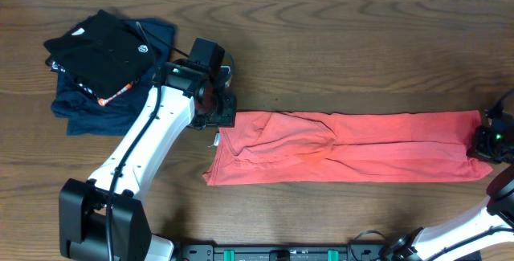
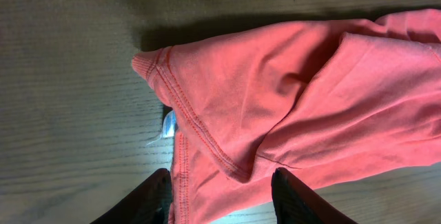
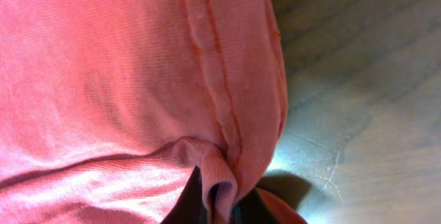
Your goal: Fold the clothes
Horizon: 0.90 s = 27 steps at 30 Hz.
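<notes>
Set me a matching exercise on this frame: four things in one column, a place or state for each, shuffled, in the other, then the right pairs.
1. coral-red cotton T-shirt
2. black folded garment with a white logo
3. left gripper
4. right gripper

A. pinched shut on a stitched hem
B. part open, hovering above the shirt
C. lying on a navy-blue folded garment
D. spread as a long strip across the wooden table

Pairs: 1-D, 2-C, 3-B, 4-A
</notes>
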{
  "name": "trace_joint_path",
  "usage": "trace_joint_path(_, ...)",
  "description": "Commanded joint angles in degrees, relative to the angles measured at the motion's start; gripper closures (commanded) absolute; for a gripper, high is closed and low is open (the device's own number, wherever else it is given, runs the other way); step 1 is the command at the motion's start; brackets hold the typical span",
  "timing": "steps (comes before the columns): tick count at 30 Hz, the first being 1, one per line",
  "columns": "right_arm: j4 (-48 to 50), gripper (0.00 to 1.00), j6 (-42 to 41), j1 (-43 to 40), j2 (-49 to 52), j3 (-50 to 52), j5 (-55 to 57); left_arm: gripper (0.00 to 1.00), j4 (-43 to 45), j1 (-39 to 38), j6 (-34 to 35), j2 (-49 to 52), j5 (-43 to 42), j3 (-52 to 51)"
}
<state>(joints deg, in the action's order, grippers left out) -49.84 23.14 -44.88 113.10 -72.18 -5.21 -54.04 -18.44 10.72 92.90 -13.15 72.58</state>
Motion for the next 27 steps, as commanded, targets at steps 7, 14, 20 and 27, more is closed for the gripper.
trace_joint_path(7,-3.06,0.99,-7.96,2.01,-1.01,-8.0,1.97,0.51,-0.33,0.0,0.59,0.07,0.09,0.68)
trace_joint_path(14,-6.95,0.99,-8.55,9.57,-7.61,-10.32,3.32,0.51,-0.2,0.0,0.59,0.07,0.11,0.68)
trace_joint_path(20,-13.25,0.98,-8.55,21.55,-10.47,-10.32,7.76,0.51,-0.09,0.0,0.59,0.07,0.09,0.68)
trace_joint_path(27,-21.07,0.99,-9.94,36.35,-10.45,-10.1,8.46,0.51,-0.09,0.0,0.59,0.07,0.09,0.68)
